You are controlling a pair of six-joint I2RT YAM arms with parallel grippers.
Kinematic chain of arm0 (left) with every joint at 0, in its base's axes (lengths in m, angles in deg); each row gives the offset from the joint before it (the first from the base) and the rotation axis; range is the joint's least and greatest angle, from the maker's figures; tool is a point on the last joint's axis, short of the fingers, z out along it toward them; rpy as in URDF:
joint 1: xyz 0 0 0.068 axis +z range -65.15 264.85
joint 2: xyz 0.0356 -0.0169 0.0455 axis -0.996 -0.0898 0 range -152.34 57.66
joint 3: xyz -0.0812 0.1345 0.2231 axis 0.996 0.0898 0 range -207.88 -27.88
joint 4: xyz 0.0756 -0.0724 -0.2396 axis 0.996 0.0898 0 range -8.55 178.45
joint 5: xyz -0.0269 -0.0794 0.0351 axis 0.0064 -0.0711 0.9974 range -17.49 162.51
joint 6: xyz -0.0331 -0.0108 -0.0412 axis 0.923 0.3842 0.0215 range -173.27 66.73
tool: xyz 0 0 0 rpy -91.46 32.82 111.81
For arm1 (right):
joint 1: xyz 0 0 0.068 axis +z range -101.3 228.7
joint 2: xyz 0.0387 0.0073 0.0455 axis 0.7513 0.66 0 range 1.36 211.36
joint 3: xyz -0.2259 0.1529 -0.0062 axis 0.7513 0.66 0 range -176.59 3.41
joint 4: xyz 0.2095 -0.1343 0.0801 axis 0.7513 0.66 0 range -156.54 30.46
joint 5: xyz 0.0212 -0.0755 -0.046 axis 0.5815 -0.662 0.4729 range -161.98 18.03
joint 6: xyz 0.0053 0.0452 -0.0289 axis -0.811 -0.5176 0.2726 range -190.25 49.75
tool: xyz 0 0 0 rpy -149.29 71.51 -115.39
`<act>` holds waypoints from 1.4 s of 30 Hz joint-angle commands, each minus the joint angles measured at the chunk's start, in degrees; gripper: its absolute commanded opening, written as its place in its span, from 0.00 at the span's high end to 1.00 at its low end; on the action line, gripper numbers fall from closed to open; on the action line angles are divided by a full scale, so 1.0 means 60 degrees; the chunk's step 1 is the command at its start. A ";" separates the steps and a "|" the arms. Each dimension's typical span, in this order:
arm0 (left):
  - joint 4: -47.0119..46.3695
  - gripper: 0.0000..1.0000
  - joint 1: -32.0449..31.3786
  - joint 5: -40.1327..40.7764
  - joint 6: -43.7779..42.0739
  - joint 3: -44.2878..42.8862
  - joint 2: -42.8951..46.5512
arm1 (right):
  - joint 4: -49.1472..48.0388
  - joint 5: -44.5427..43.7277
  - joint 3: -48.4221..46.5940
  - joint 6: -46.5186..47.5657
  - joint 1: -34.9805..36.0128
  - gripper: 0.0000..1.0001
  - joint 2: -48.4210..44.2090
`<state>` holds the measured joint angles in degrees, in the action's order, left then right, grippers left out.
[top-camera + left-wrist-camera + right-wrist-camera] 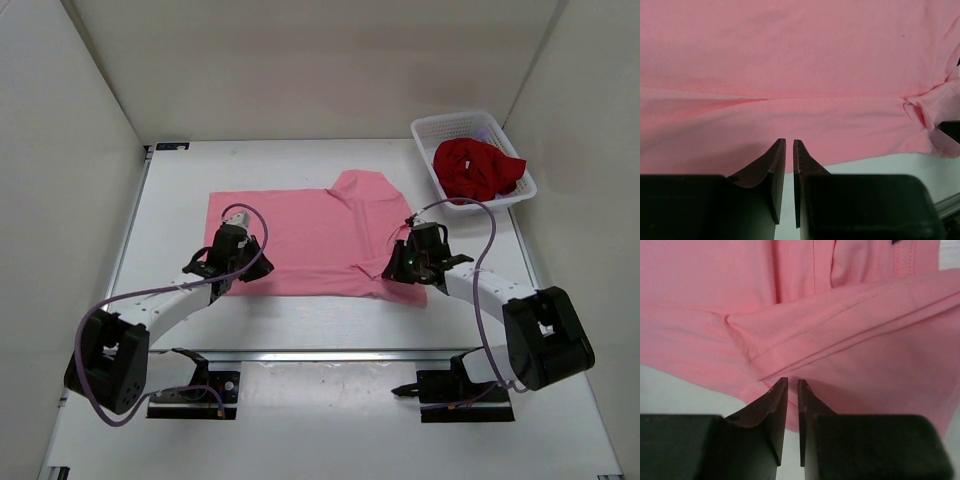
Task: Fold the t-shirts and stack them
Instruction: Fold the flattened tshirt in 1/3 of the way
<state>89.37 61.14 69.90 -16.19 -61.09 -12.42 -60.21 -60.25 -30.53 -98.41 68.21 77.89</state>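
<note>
Apparently folding the pink shirt: left gripper and right gripper sit at its near hem, jaws almost closed, grip unclear. Next, the jaws should open.

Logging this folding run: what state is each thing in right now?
pink t-shirt: partly folded
white basket: upright, holding a shirt
dark red t-shirt: crumpled inside it
left gripper: jaws narrowly apart, at pink hem
right gripper: jaws narrowly apart, at pink hem
</note>
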 commanded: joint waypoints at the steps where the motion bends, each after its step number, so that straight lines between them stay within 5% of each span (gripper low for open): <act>1: -0.0851 0.77 0.0317 -0.0223 0.0046 0.0261 -0.0184 | -0.0966 0.0082 -0.0365 -0.0066 0.0074 0.88 0.0310; 6: -0.1218 0.76 0.1956 -0.1160 0.0309 0.1286 -0.0126 | -0.1011 -0.0020 -0.0453 -0.0008 0.0075 0.87 0.0896; 23: -0.1482 0.76 0.1475 -0.1220 0.0441 0.1405 -0.0258 | -0.1847 0.1310 -0.2455 -0.0492 -0.0276 0.85 0.2931; 28: -0.1496 0.75 0.1373 -0.1205 0.0441 0.1361 0.0006 | -0.1070 0.0187 -0.2242 0.0152 0.0132 0.83 0.1868; 35: -0.1788 0.75 0.1402 -0.1395 0.0500 0.1565 -0.0154 | -0.1230 -0.0006 0.0203 -0.0403 0.0221 0.67 -0.0478; 42: -0.1906 0.76 0.1343 -0.1440 0.0602 0.1609 -0.0170 | -0.1114 0.0317 -0.0216 -0.0112 0.0088 0.67 0.0001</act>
<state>79.60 69.45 62.34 -12.80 -51.91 -13.87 -65.50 -58.61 -28.19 -100.36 68.38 76.29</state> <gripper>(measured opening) 0.240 0.328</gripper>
